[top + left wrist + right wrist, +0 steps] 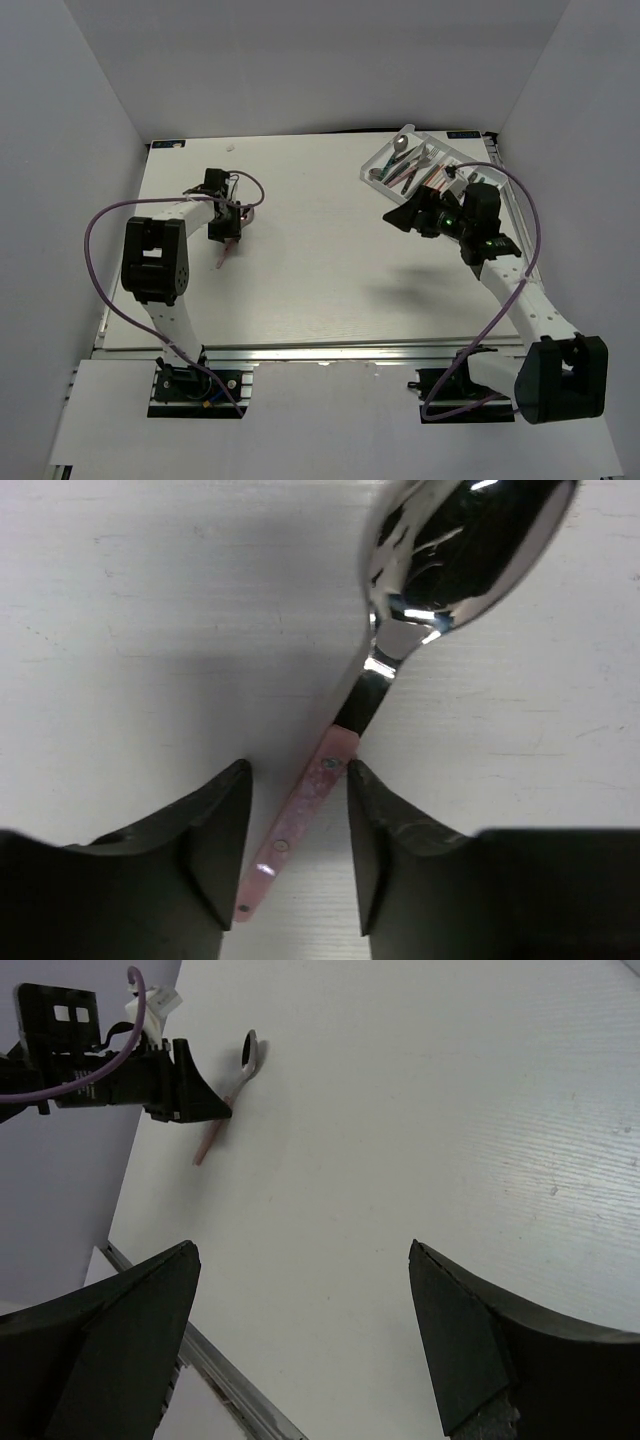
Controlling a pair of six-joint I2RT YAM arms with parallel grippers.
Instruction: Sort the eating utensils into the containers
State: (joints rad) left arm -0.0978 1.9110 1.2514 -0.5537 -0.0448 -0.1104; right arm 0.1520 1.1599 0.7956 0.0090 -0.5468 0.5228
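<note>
A metal spoon with a pink handle (300,820) lies flat on the white table at the left; its bowl (465,540) points away from the wrist. My left gripper (298,775) is low over it, jaws open, one finger on each side of the slanting handle, and the right fingertip (358,780) touches it. In the top view the handle (222,258) sticks out below the left gripper (228,230). The white tray (376,160) at the far right holds several utensils. My right gripper (398,217) hangs open and empty over the table, just in front of the tray.
The right wrist view shows the left gripper's finger (200,1100) and the spoon (225,1100) far off, and the table's metal front edge (220,1380). White walls enclose the table on three sides. The right arm's purple cable (530,215) loops beside the tray.
</note>
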